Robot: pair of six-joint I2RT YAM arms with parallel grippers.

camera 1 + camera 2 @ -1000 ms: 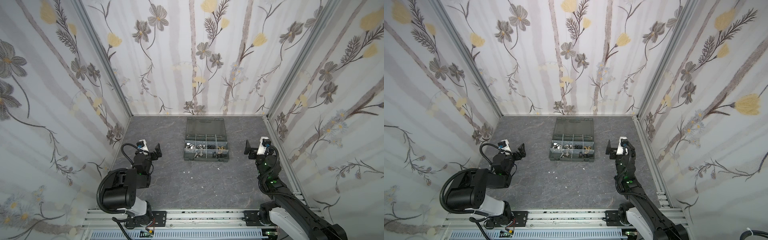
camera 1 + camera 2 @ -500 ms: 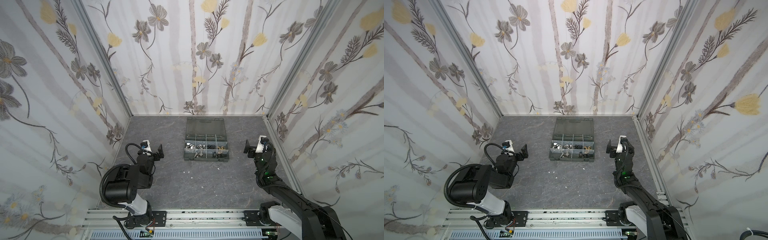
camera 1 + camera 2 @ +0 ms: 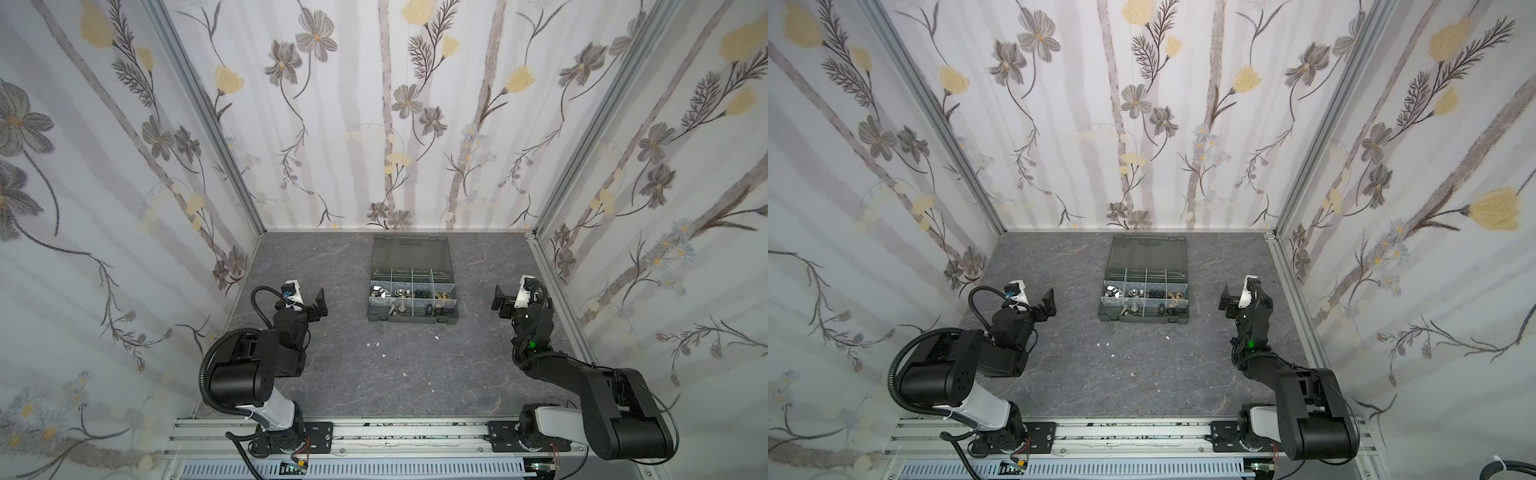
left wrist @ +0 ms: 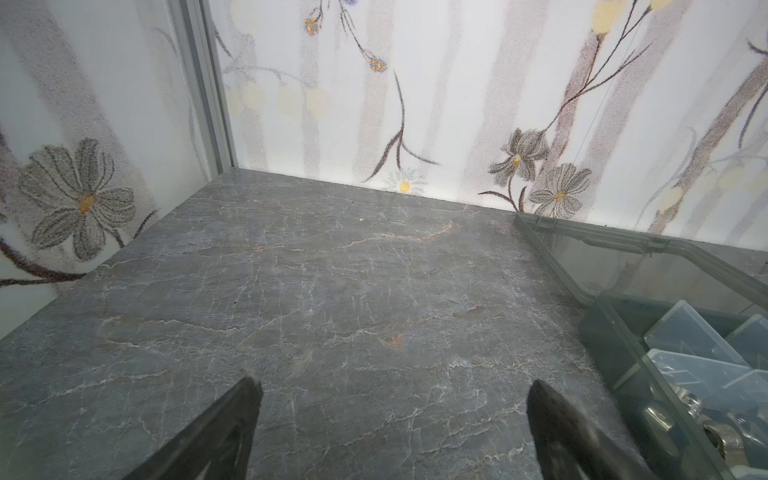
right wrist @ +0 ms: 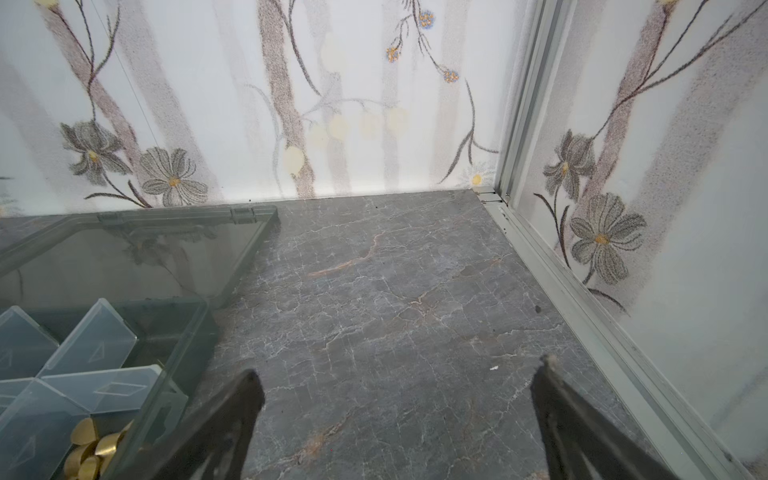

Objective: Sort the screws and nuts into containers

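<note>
- Two black robot arms, one left [image 3: 249, 370] and one right [image 3: 602, 386], rise from the aluminium rail [image 3: 374, 432] at the near edge of a dark grey marbled counter [image 3: 353, 374].
- A few tiny white specks [image 3: 376, 344] dot the counter just near of the case.
- The left fingers [image 3: 320, 296] are spread wide and empty, low over bare counter and well left of the case. The left wrist view [image 4: 232, 424] shows only stone between them.
- The right fingers [image 3: 498, 293] are likewise parted and grasp nothing, right of the case and apart from it [image 5: 224, 424].
- A dark grey plastic organizer case [image 3: 411, 326] sits between the two arms, split by translucent dividers into small containers [image 3: 411, 276].
- The screws [image 3: 395, 310], short silver bolts, lie in its near row. Darker pieces further right are too small to tell.
- The nuts fill the middle row: silver winged ones [image 3: 380, 291] at left, black ones [image 3: 422, 294], and brass ones [image 5: 89, 449] at the right end.
- The smoky see-through lid [image 3: 411, 253] lies open on the counter toward the far wall.
</note>
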